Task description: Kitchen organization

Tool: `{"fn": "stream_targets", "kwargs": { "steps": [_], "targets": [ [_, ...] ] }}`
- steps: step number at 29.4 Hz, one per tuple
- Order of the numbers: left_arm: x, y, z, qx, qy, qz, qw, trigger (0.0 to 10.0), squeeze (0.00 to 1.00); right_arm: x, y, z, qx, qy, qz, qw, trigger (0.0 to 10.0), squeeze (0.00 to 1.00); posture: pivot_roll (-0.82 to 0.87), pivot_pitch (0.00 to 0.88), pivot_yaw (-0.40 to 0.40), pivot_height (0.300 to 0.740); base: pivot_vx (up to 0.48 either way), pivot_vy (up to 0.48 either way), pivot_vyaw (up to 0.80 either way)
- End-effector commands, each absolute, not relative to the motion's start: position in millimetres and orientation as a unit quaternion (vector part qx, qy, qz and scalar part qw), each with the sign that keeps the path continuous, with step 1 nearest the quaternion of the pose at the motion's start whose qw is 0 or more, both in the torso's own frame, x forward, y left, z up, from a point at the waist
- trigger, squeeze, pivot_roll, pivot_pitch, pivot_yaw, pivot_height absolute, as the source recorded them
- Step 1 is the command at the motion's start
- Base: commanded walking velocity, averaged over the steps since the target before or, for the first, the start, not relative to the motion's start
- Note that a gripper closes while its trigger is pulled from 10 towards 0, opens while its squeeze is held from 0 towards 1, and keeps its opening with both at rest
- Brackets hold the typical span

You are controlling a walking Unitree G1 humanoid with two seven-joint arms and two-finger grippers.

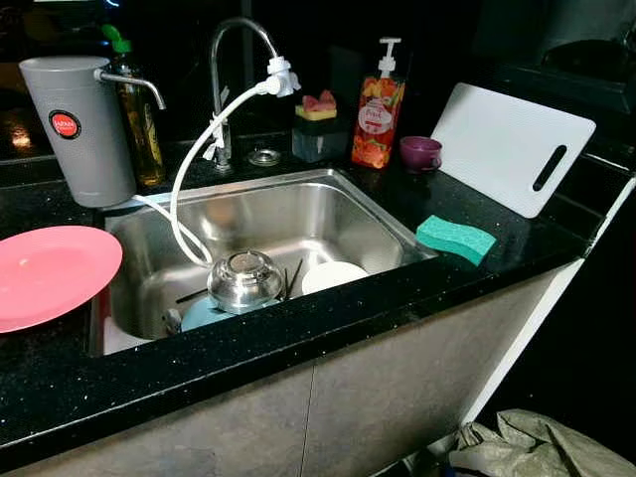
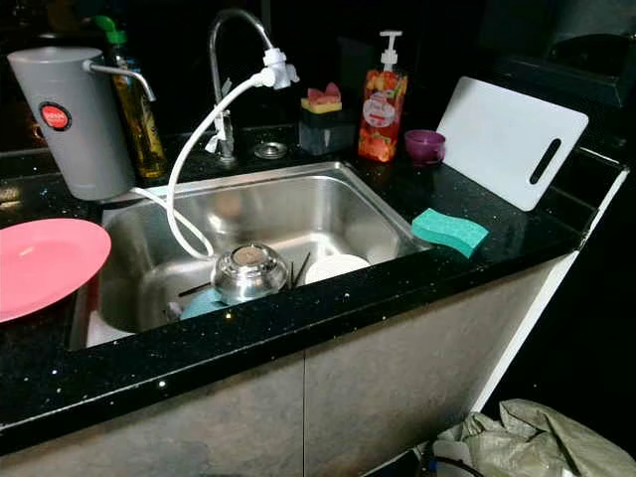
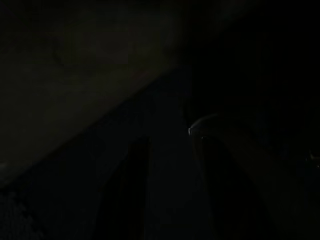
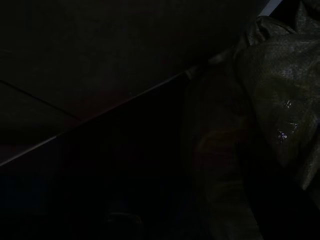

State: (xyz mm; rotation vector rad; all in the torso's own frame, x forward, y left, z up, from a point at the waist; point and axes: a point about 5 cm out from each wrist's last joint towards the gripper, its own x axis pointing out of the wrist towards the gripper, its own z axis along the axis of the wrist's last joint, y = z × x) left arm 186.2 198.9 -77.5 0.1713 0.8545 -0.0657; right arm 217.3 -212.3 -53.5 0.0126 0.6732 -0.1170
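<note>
Gleaming black countertop, steel sink

Pink plate, green sponge, white cutting board, speckled black counter

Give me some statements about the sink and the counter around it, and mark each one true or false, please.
1. The pink plate lies on the counter left of the sink. True.
2. The green sponge lies inside the sink. False: it lies on the counter, right of the sink.
3. A steel bowl sits upside down in the sink. True.
4. The white cutting board lies flat on the counter. False: it stands tilted, leaning at the back right.
5. A white hose runs from the faucet down into the sink. True.
6. The purple cup stands in the sink. False: it stands on the counter beside the soap bottle.
</note>
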Motion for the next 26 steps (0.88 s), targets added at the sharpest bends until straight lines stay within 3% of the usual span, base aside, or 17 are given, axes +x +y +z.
{"fn": "stream_targets", "kwargs": {
  "steps": [1, 15, 26],
  "targets": [
    [177, 198, -83, 0.08, 0.434, -0.031, 0.897, 10.0, 0.0, 211, -214, -57, 0.005, 0.338, -0.059, 0.939, 10.0, 0.0, -0.02, 0.085, -0.038, 0.74, 0.0, 0.0, 0.0],
    [182, 177, -84, 0.074, 0.434, -0.039, 0.897, 10.0, 0.0, 211, -213, -58, 0.003, 0.341, -0.054, 0.939, 10.0, 0.0, -0.02, 0.079, -0.039, 0.74, 0.0, 0.0, 0.0],
    [176, 184, -85, 0.076, 0.434, -0.036, 0.897, 10.0, 0.0, 210, -213, -58, 0.005, 0.341, -0.055, 0.939, 10.0, 0.0, -0.02, 0.079, -0.039, 0.74, 0.0, 0.0, 0.0]
  ]
}}
